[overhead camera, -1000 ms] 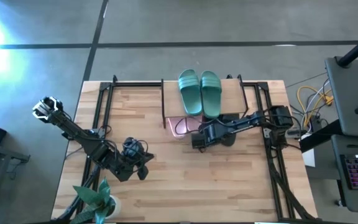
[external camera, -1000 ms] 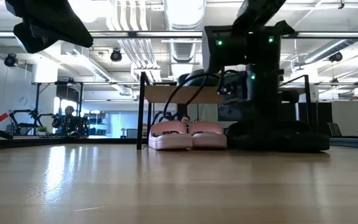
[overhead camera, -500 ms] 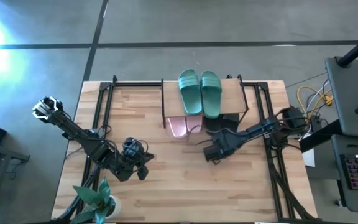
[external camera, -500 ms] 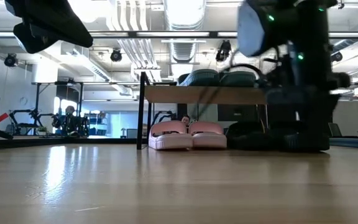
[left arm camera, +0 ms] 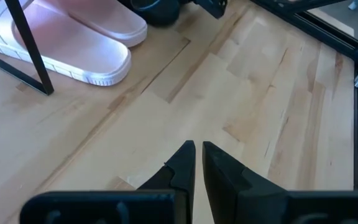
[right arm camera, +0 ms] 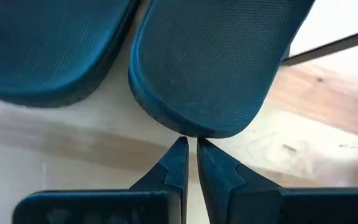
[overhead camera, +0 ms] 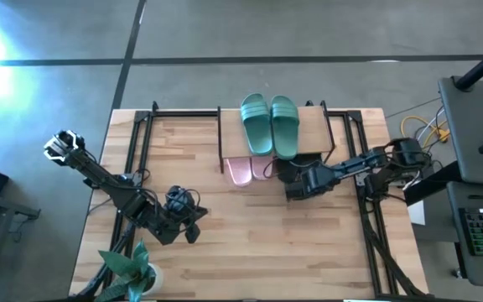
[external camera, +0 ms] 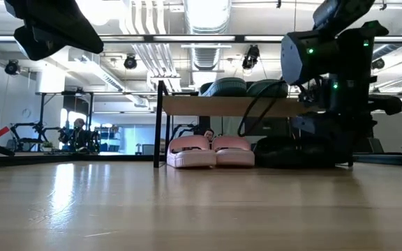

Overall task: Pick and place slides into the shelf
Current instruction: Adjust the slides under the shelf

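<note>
The shelf [overhead camera: 313,126] stands at the table's far middle with the teal-green pair [overhead camera: 271,124] on its plank. Under it the pale pink pair [overhead camera: 243,172] and, to their right, the black pair [overhead camera: 296,168] rest on their soles on the table. In the right wrist view both black slides show, one [right arm camera: 42,50] beside the other [right arm camera: 216,62]. My right gripper [right arm camera: 189,146] is shut, low in front of the shelf, at the heel of a black slide. My left gripper [left arm camera: 197,155] is shut and hovers over bare wood near the table's near left. My right gripper meets the black slide at its rounded heel end [right arm camera: 194,129] with the tips of its shut fingers. It comes steeply down from the table's right side. The slide lies flat on the table under the shelf.
A potted plant [overhead camera: 128,268] stands at the near left corner. Black frame rails [overhead camera: 132,168] run along both sides of the table, and cables [overhead camera: 418,134] hang off its right. Bare wood lies between the shelf and the near edge.
My right gripper has moved right along the shelf's front, from before the pink pair, swinging out toward the near edge and then back toward the shelf, up to the black slide's heel. The left arm has kept still.
</note>
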Controlling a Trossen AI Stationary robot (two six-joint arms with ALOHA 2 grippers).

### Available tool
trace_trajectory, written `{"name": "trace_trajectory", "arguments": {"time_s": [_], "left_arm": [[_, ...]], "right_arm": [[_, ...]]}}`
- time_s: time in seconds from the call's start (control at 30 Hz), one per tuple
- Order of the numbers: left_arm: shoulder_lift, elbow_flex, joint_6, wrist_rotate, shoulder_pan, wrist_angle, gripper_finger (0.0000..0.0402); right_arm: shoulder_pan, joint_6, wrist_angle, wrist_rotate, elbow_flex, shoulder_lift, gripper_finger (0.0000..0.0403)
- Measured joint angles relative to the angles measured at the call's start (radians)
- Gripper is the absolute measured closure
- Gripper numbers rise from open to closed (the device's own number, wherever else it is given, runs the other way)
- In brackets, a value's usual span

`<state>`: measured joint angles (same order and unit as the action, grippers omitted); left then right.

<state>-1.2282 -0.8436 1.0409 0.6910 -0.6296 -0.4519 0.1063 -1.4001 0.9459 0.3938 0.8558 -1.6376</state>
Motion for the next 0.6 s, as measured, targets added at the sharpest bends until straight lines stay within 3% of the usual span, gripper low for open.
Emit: {"name": "trace_trajectory", "arguments": {"time_s": [0.27,0.43,0.5,0.6], "left_arm": [[0.000,0.000,0.051,-0.022,0.000,-0.003,0.0386],[0.000,0.003,0.051,-0.026,0.000,-0.004,0.0386],[0.000,0.007,0.049,-0.026,0.000,-0.006,0.0386],[0.000,0.014,0.052,-0.029,0.000,-0.003,0.0386]], "right_arm": [[0.031,-0.047,0.012,-0.062,-0.002,0.050,0.0376],[0.083,0.091,-0.374,-0.188,0.003,0.057,0.0376],[0.085,0.098,-0.470,-0.157,0.006,0.029,0.0376],[0.065,0.021,-0.422,-0.053,0.019,-0.029,0.0376]]}}
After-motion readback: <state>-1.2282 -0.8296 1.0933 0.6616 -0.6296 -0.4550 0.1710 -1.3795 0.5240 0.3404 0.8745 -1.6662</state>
